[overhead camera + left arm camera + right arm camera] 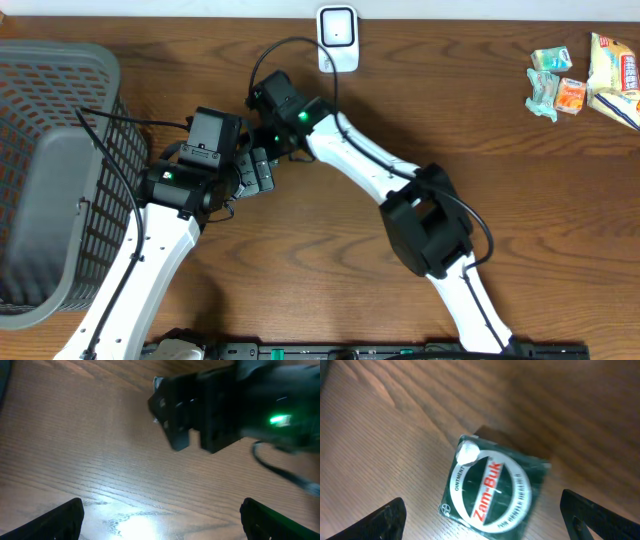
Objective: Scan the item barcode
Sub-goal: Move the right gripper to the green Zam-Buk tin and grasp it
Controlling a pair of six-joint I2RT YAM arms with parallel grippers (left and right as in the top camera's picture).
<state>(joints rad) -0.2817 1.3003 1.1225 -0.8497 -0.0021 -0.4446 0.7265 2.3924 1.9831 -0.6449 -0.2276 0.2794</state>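
Wooden table (370, 435): brown, grained.
Zam-Buk box (495, 490): lower centre; likely light, stiff, slick card; pinch opposite edges.
Right gripper (485, 520): spread wide, empty.
Left gripper (165, 520): likewise.

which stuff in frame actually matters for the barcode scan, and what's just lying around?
Job in hand:
- Zam-Buk ointment box, lying loose, not held
- white barcode scanner, far edge

Lying about:
- grey mesh basket, left side
- snack packets, far right corner, untouched
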